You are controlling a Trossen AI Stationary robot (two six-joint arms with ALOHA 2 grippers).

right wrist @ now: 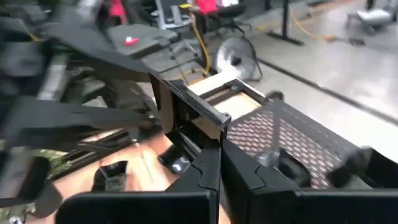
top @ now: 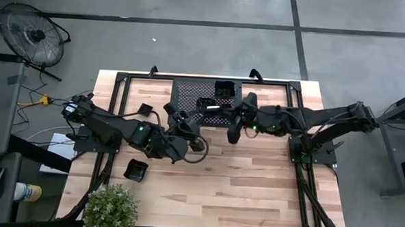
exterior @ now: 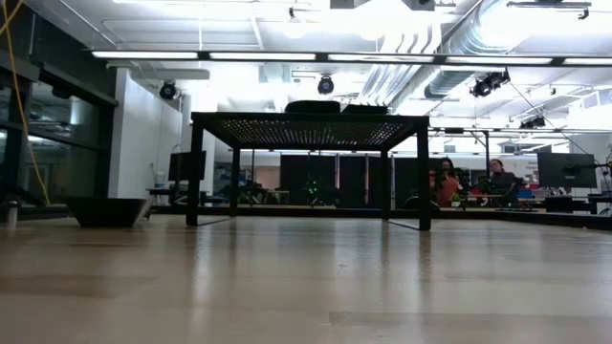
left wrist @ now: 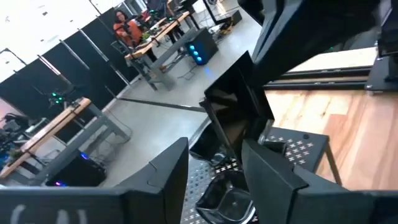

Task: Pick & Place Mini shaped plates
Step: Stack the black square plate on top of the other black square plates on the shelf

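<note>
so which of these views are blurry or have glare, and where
Right wrist view: motion smear across the far arm and background, while the square plate in the right gripper stays fairly sharp. Low view: ceiling lights blow out white above the rack, with sheen on the tabletop. High view: evenly lit.

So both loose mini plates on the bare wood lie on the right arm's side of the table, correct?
Not quite. The high view shows both on the left arm's side: one plate beside the rack, the second plate near the potted plant. They do lie on bare wood.
</note>
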